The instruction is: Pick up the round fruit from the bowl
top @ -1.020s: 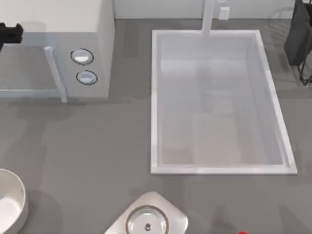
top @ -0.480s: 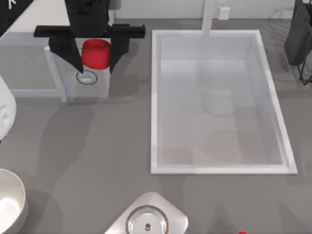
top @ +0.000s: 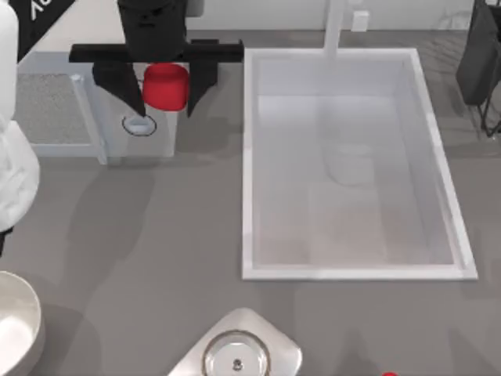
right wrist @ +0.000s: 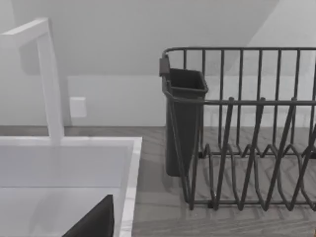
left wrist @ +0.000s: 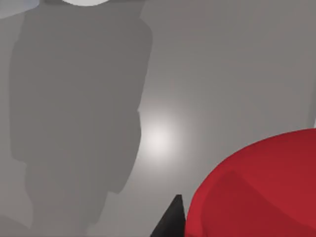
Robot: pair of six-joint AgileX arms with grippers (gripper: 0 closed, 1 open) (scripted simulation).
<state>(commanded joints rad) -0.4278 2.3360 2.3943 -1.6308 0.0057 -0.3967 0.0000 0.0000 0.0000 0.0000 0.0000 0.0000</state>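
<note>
Above counter by microwave, left gripper (top: 164, 98) clamping 1 round fruit (top: 166, 85)

White sink (top: 352, 266) at three o'clock, faucet (top: 335, 27) at twelve; microwave (top: 47, 110) at ten; steel ring (top: 236, 354) at six; dish rack (right wrist: 247, 148) at two.

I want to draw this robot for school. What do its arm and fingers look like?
The left gripper is matt black: a boxy body with a long flat crossbar, and two pointed, wedge-shaped fingers hanging from it. The left arm behind is smooth, rounded and white, with a black band carrying white lettering near the top corner. No cables are visible. A dark wedge of the right gripper peeks into its wrist view.
</note>
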